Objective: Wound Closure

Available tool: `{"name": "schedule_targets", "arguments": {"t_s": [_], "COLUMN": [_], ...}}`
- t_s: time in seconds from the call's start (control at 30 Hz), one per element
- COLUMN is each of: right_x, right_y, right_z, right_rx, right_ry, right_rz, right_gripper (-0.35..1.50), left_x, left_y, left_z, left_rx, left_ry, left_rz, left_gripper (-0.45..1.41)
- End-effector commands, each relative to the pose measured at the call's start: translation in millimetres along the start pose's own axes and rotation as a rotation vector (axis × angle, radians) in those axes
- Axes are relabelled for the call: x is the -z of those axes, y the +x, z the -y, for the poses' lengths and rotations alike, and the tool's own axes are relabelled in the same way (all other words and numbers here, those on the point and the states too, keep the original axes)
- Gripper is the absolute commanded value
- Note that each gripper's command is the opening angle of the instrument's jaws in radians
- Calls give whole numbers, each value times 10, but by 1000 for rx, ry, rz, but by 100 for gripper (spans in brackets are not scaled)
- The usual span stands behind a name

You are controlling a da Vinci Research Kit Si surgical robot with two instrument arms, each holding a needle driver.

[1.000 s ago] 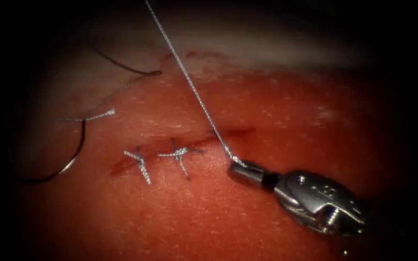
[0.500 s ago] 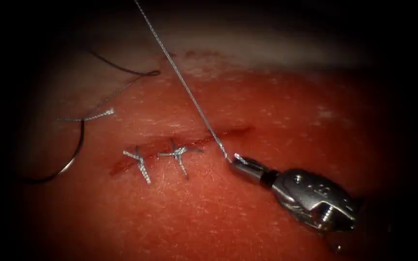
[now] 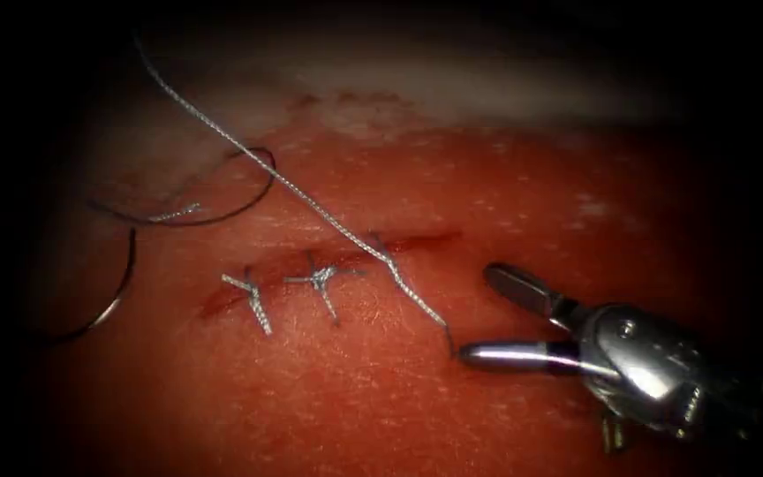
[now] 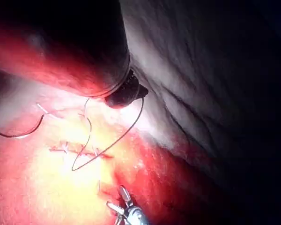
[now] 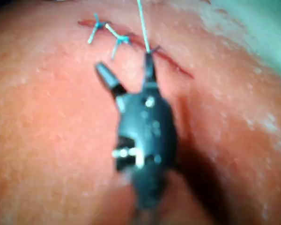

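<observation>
Endoscope view: nearest the lens, the right arm's tool [image 3: 479,314] rests on the tissue [image 3: 381,415] on the near side of the cut [image 3: 417,240], toward its right end. Its two jaws are spread wide apart and grip nothing. One jaw lies flat along the surface and the other is angled up toward the cut. The braided thread [image 3: 311,201] has its free end just beside the tip of the flat jaw. From there it climbs to the cut, crosses it right of centre and runs slack on a long diagonal to the far left, beyond the cut's left end.

Along the cut's left half sit two finished stitches [image 3: 253,296] [image 3: 320,283], each a small knot with short cut tails splayed across the wound. Red fluid [image 3: 222,305] darkens the line at its left end.

Well left of the cut lies the needle [image 3: 117,290], on the surface and held by neither tool. It is not driven into the tissue. Its long axis runs roughly from near to far, with the arc bowing toward the cut and the open side facing away from it. Which end is the point cannot be told. Just beyond it, a thin dark strand [image 3: 240,201] loops over the pale far edge.

Right wrist view: the same tool [image 5: 123,61] shows its jaws parted in a V just short of the cut [image 5: 178,68], with the thread [image 5: 141,23] meeting one tip.

Left wrist view: the left arm's tool [image 4: 125,95] hangs over the far side of the cut. A strand curves down from its tip, and whether it grips that strand cannot be told.
</observation>
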Motion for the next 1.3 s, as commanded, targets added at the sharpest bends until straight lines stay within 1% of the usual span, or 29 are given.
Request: {"name": "schedule_targets", "arguments": {"t_s": [0.03,0.07,0.17,0.2,0.23,0.27,0.33,0.37,0.4,0.43,0.47,0.53,0.6,0.63,0.7,0.87,0.97,1.03,1.17,1.23,1.3], "right_x": [-5,-11,-22,-30,-36,-46,-57,-68,-80,-87,-98,-115,-123,-126,-125,-121,-117,-120,-137,-152,-164], "right_y": [-3,4,13,18,22,30,41,52,67,77,91,108,111,109,104,96,91,82,62,53,51], "right_z": [3,2,2,1,-1,-5,-9,-10,-9,-6,-1,11,20,27,32,42,47,52,51,42,30], "right_rx": [-4,-9,-9,-10,-10,-13,-20,-29,-48,-45,-40,-37,-31,-28,-23,-15,-4,6,26,35,38], "right_ry": [4,4,32,47,62,57,52,45,35,36,38,49,67,83,84,94,113,132,141,114,77], "right_rz": [4,6,11,24,28,29,31,32,38,37,27,22,24,25,24,29,45,69,81,88,65], "right_gripper": [131,128,98,77,62,57,49,35,9,-8,-35,-35,-35,-35,-35,-35,-35,-35,-35,-35,-35], "left_x": [-3,7,21,33,37,49,63,73,82,85,90,92,91,88,87,84,85,86,93,98,102], "left_y": [1,6,16,25,28,40,57,71,84,89,99,104,103,100,96,91,91,92,98,103,105], "left_z": [-8,-21,-39,-47,-49,-54,-57,-60,-68,-73,-85,-98,-104,-110,-114,-123,-126,-129,-138,-146,-160], "left_rx": [31,80,141,183,194,220,242,245,246,245,245,249,242,227,223,220,221,222,227,230,228], "left_ry": [-14,-41,-78,-113,-120,-141,-175,-186,-193,-192,-184,-163,-142,-122,-109,-75,-58,-53,-39,-26,-23], "left_rz": [-13,-34,-58,-75,-82,-119,-185,-231,-261,-264,-270,-267,-258,-247,-240,-217,-204,-200,-203,-200,-208], "left_gripper": [-35,-35,-35,-35,-35,-35,-35,-35,-35,-35,-35,-35,-35,-35,-35,-35,-35,-35,-35,-35,-35]}}
